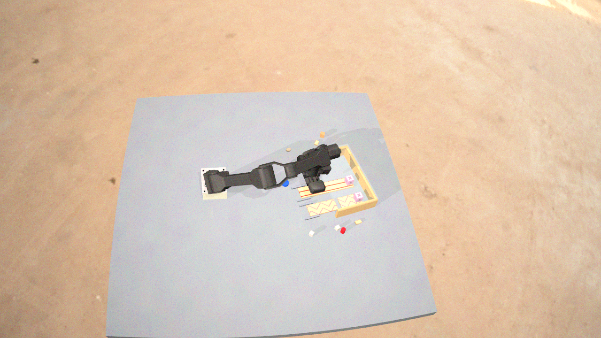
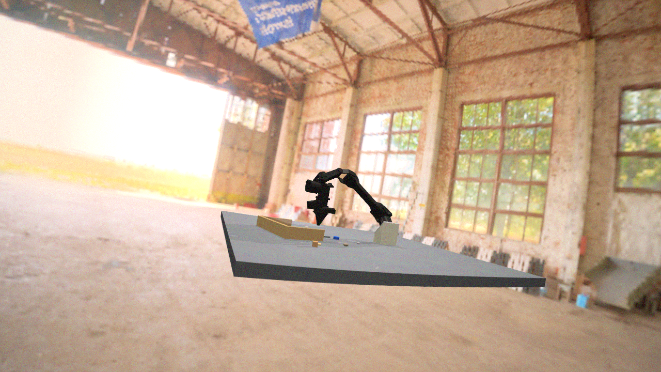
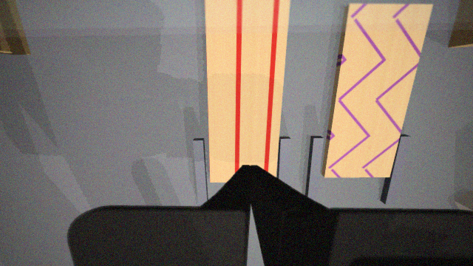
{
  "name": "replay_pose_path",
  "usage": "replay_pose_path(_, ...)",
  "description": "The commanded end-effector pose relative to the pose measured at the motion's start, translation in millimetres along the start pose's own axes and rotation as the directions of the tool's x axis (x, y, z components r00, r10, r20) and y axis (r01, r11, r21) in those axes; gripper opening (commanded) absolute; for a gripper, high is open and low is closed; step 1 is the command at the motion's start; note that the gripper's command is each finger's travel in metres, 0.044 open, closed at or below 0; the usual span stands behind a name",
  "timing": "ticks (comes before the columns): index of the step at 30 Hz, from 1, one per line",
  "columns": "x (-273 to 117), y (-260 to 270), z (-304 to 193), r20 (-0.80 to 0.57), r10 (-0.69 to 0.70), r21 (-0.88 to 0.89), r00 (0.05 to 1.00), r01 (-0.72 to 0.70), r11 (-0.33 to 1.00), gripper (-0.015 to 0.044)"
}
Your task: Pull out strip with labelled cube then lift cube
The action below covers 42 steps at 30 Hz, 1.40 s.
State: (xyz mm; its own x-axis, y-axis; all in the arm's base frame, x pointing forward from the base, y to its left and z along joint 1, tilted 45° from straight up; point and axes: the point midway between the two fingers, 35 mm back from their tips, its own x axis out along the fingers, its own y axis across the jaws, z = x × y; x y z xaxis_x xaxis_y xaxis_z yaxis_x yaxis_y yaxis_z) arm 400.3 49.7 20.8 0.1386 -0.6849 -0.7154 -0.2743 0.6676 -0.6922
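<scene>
The strip with straight red lines (image 1: 334, 186) (image 3: 255, 92) is in one piece. A pink cube marked X (image 1: 349, 180) sits on its far end. The zigzag strip is split by a gap into a near piece (image 1: 321, 207) (image 3: 369, 92) and a far piece (image 1: 346, 201); another pink X cube (image 1: 358, 196) sits on the far piece. My gripper (image 2: 318, 225) (image 3: 249, 172) is shut and empty, with its tips above the near end of the red-lined strip. The arm hides the tips in the top view. Both cubes are outside the wrist view.
A wooden wall (image 1: 361, 172) (image 2: 286, 231) encloses the far ends. Thin grey rails (image 3: 199, 159) flank the near ends. A blue disc (image 1: 285, 183) (image 2: 335, 237) lies nearby. An orange cube (image 1: 322, 134), a red cylinder (image 1: 342, 230), a white block (image 1: 311, 233) and other small pieces lie outside.
</scene>
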Motion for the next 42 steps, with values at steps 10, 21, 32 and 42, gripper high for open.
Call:
replay_pose_path(10,23.4,1.4,-2.3,-0.004,-0.003,-0.011,1.000,0.003,1.000,0.0000)
replay_pose_path(21,41.2,0.8,-4.8,-0.004,-0.005,-0.011,1.000,0.005,1.000,0.0000)
replay_pose_path(32,45.1,0.6,-5.5,-0.004,-0.005,-0.011,1.000,0.005,1.000,0.0000)
replay_pose_path(42,45.7,0.5,-5.6,-0.004,-0.005,-0.011,1.000,0.005,1.000,0.0000)
